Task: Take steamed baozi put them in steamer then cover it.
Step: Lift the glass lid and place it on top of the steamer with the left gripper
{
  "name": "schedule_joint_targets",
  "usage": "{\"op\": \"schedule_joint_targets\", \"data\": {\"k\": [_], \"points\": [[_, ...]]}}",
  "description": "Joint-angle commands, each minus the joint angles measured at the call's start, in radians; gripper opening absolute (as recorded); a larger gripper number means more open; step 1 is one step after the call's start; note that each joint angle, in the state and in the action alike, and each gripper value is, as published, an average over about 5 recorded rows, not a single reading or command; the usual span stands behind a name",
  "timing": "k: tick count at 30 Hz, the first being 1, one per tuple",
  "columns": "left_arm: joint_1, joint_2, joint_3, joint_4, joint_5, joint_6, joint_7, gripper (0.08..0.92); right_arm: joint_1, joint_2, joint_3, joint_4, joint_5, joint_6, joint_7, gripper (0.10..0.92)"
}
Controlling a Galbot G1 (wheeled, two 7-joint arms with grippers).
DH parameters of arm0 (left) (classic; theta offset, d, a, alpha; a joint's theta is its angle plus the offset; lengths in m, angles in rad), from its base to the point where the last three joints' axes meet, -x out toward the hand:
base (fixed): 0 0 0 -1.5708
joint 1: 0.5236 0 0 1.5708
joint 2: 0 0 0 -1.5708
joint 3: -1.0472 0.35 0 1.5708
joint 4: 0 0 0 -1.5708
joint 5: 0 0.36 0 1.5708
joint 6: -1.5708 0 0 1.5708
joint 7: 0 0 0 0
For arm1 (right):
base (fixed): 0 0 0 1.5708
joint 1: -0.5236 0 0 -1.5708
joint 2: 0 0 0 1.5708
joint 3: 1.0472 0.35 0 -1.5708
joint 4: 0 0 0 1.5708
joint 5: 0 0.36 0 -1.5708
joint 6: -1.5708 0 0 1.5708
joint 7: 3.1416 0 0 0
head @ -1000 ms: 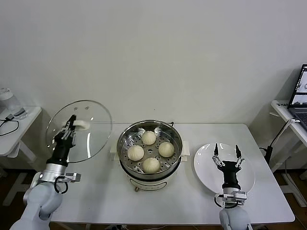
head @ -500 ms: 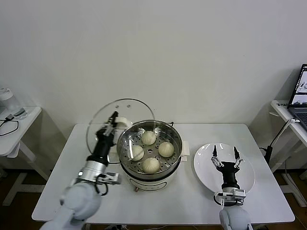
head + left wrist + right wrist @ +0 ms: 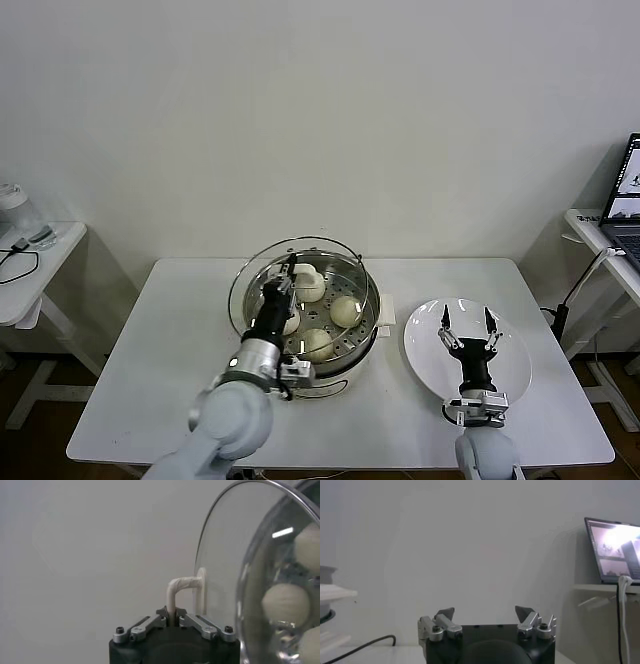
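Note:
The steamer (image 3: 345, 366) stands mid-table with several steamed baozi on its perforated tray, among them one at the right (image 3: 345, 311) and one at the front (image 3: 317, 344). My left gripper (image 3: 283, 275) is shut on the cream handle (image 3: 305, 271) of the glass cover (image 3: 248, 288), which hangs tilted over nearly the whole steamer. In the left wrist view the gripper (image 3: 171, 614) pinches the handle's (image 3: 180, 586) thin bar, and a baozi (image 3: 286, 602) shows through the cover's glass (image 3: 225, 555). My right gripper (image 3: 465, 320) waits open above the white plate (image 3: 512, 365); its wrist view shows the gripper (image 3: 484, 614) holding nothing.
The white plate lies right of the steamer, bare. A laptop (image 3: 630, 195) sits on a side table at the far right, with a cable (image 3: 580, 285) hanging down. Another small table (image 3: 40, 262) stands at the far left.
My left arm has carried the cover from the table's left edge rightward until it hangs over the steamer. The right arm has stayed still.

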Motion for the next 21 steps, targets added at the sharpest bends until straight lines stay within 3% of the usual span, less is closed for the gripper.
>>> {"op": "schedule_joint_targets", "data": {"k": [1,21], "points": [[-0.06,-0.078,0.074,0.11,0.083,0.06,0.069,0.187,0.001,0.003,0.002,-0.003,-0.007,-0.01,-0.001,0.823],[-0.053,-0.101,0.076,0.157,0.146,0.03,0.007,0.187,0.005,0.008,0.007,-0.011,-0.018,-0.001,-0.004,0.823]]}}
